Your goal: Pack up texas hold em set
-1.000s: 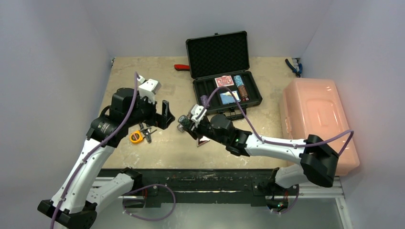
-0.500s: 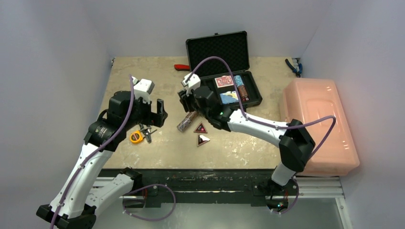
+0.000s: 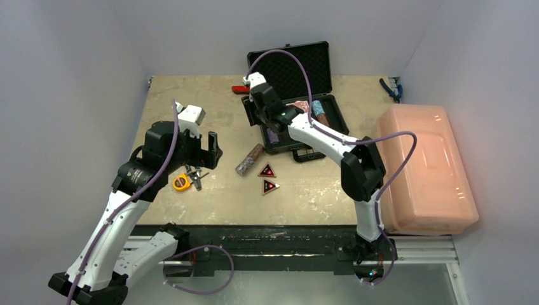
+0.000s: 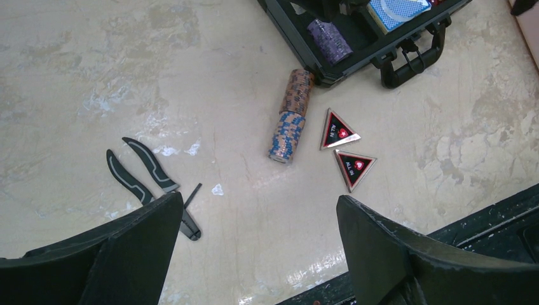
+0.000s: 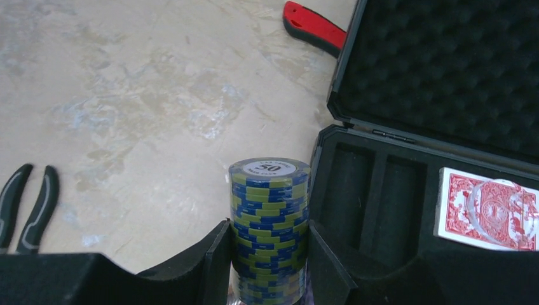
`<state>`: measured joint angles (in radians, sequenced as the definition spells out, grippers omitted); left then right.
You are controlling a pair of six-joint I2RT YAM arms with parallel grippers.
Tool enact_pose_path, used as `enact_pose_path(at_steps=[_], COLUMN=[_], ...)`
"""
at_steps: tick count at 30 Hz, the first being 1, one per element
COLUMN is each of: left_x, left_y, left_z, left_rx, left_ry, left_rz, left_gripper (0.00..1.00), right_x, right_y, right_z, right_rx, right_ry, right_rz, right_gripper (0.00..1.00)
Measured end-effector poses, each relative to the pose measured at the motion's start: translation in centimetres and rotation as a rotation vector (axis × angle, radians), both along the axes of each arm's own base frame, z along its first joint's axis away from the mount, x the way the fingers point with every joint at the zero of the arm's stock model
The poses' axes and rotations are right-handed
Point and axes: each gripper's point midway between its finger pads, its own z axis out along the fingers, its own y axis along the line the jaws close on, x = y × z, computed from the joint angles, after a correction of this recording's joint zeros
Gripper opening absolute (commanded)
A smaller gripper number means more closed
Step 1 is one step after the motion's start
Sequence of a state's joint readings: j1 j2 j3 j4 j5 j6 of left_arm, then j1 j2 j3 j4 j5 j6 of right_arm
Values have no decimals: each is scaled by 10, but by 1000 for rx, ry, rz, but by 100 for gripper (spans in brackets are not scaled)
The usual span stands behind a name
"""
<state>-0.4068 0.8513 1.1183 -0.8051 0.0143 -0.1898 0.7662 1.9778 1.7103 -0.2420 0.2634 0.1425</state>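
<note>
The black briefcase (image 3: 330,130) lies open at the back centre, foam lid (image 3: 299,63) up. My right gripper (image 3: 257,121) hovers at its left edge, shut on a green-and-blue chip stack (image 5: 270,210) held upright beside the case's empty slots (image 5: 372,190). A red card deck (image 5: 489,210) lies in the case, as do a purple chip stack (image 4: 329,39) and a blue deck (image 4: 397,9). An orange-and-blue chip stack (image 3: 250,159) and two triangular markers (image 3: 267,169) (image 3: 271,186) lie on the table. My left gripper (image 3: 213,149) is open and empty, above the table left of them.
A yellow tape measure (image 3: 182,183) and pliers (image 4: 136,171) lie under my left gripper. A red-handled tool (image 3: 240,89) lies left of the case lid. Blue pliers (image 3: 391,89) lie at the back right. A large pink bin (image 3: 423,168) fills the right side.
My right gripper has carried the green-and-blue chip stack from the table's middle up to the case's left edge. My left gripper drew back slightly to the left, then stayed still.
</note>
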Motion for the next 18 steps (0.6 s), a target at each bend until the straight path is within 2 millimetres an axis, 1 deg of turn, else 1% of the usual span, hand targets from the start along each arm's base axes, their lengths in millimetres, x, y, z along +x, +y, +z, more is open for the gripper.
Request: enact_pose_path(at_steps=[5,10,15,18], left_x=[0,0,1,1], left_y=[0,0,0,0], left_z=[0,-1,-2,-2], left_rx=[1,3,5,10], left_ry=[0,1,4,4], left_rz=[0,0,-1,-3], left_gripper=[89,89,88,88], right_x=[31,54,65,68], right_y=[-5,-14,-25,-30], right_z=[-18,-45,-73,-84], right_rx=[-27,-69,-109,-125], right_ry=[63,118,175,198], right_rz=[-37,-78,-106,-118], right_gripper=[0,0,0,0])
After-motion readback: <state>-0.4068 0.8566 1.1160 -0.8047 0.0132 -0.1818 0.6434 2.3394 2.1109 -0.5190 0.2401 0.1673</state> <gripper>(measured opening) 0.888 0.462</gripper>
